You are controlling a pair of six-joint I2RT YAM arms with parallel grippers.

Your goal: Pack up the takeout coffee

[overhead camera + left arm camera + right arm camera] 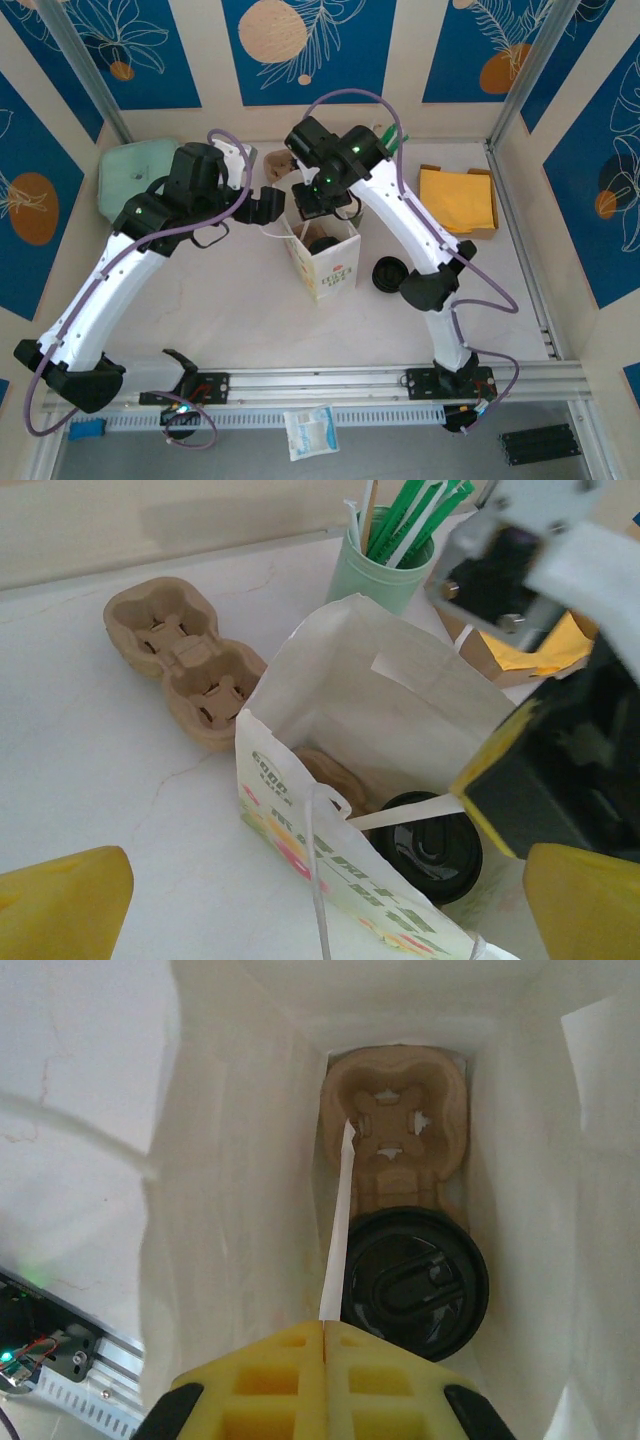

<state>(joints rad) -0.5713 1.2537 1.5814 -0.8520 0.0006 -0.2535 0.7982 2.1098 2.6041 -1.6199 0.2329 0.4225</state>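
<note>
Clearly, the left gripper (325,905) had its two yellow fingers wide apart and held nothing. Just ahead of these open jaws and below them stood the white paper bag (330,680), upright on the table (100,780), its mouth open. Beyond the jaws to their left lay a spare brown tray (185,660), and further beyond them stood a green cup of straws (385,570). Both were apart from the bag.

The coffee cup (415,1285) was at the bottom of the bag, directly below the right gripper (325,1380). Of the cup one saw the round black lid; its wall was hidden. It seemed to sit in the near pocket of a cup tray (400,1130) on the bag floor, and the far pocket was empty. The right jaws were pressed together. A thin straw in white paper ran up into the seam between them, so they were clamped on that straw.

I judged the cup to be light, with a soft paper wall that dents under a hard squeeze and a smooth lid that slips and can pop off. The better hold would be around the wall under the lid rim, gently and upright. Inside the narrow bag that wall looked hard to reach, so the whole bag should be carried by its handle, and slowly, because thin paper tears.
</note>
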